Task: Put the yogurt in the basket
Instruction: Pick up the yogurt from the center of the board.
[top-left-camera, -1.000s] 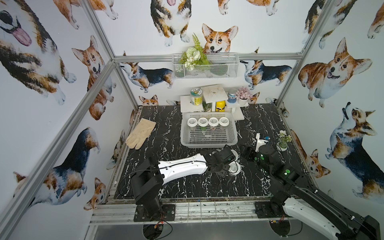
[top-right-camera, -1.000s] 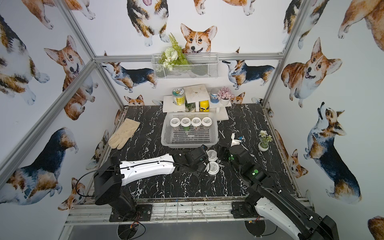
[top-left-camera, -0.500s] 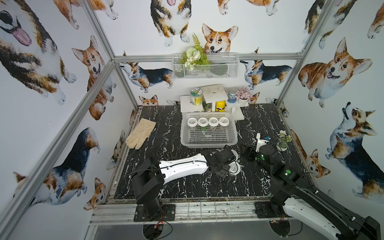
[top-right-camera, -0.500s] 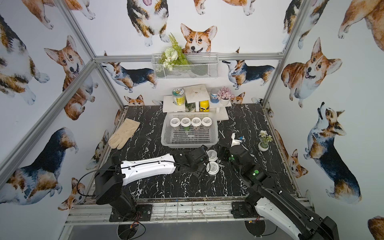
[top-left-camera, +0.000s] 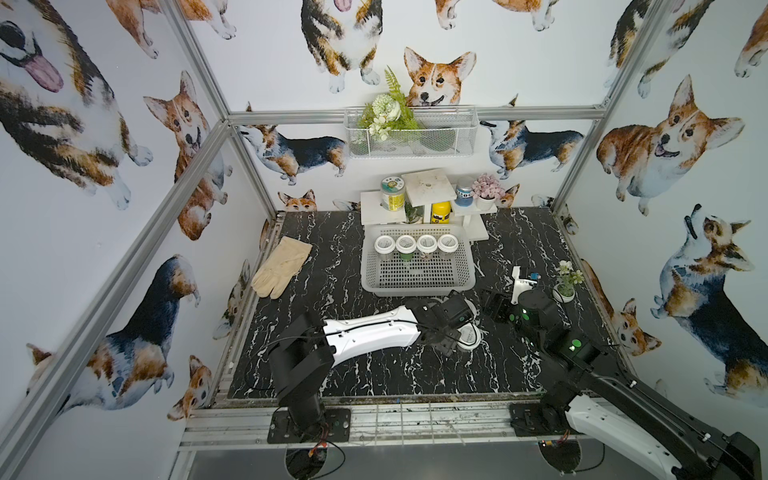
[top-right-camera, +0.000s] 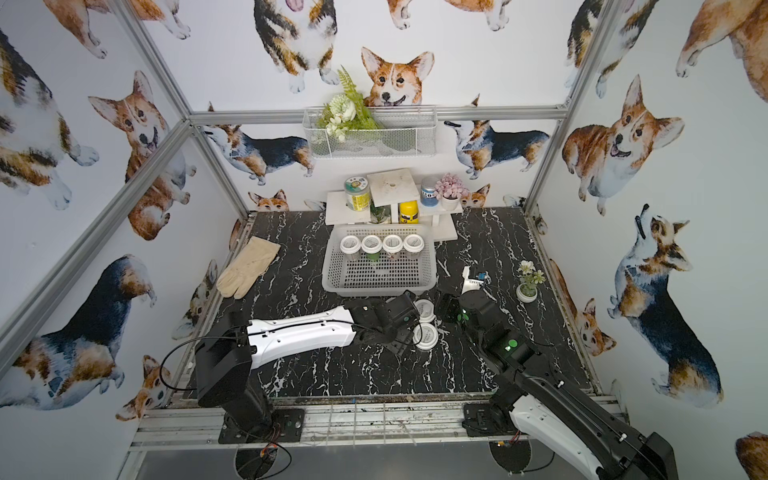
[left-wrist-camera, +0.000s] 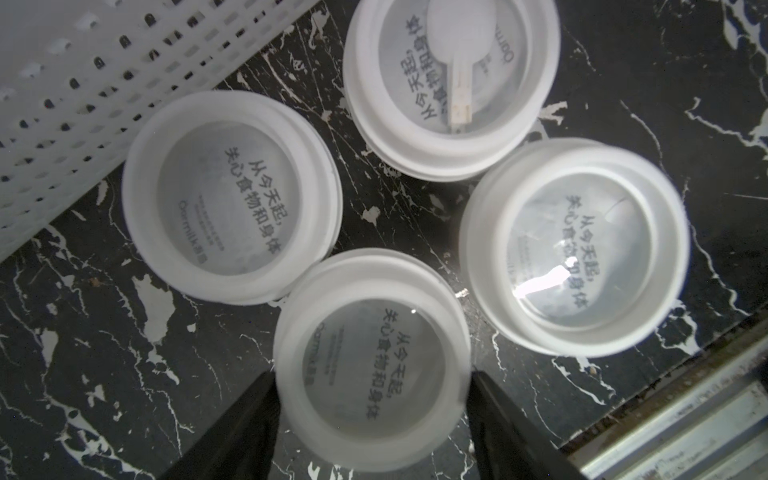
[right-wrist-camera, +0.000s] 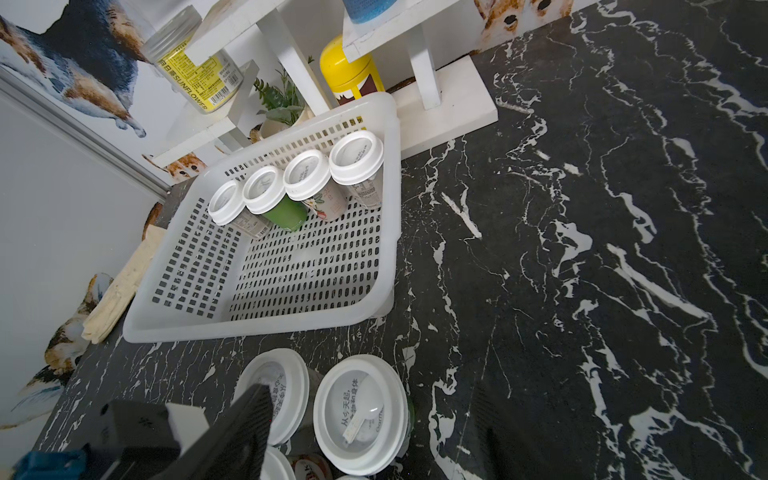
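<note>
The white lattice basket (top-left-camera: 417, 291) sits mid-table, with several yogurt cups (top-left-camera: 415, 244) in a row at its far end. More yogurt cups stand on the table before its near rim (left-wrist-camera: 62, 62). My left gripper (left-wrist-camera: 374, 382) is open, its black fingers (left-wrist-camera: 249, 415) flanking the lid of one cup (left-wrist-camera: 372, 357), close on both sides. That cup is hidden under the wrist (top-left-camera: 444, 336) in both top views. My right gripper (right-wrist-camera: 370, 388) is open and hangs clear of the cup with a spoon on its lid (right-wrist-camera: 361, 411).
A cream glove (top-left-camera: 282, 266) lies at the left. At the back, a white shelf (top-left-camera: 424, 191) holds a jar and a yellow bottle (top-left-camera: 440, 212). A small potted plant (top-left-camera: 566, 286) and a white part (top-left-camera: 520, 282) sit right of the basket. The metal front rail (left-wrist-camera: 685, 415) is near.
The left gripper's jaws have spread wider over the cups. Both arms stay in almost the same place.
</note>
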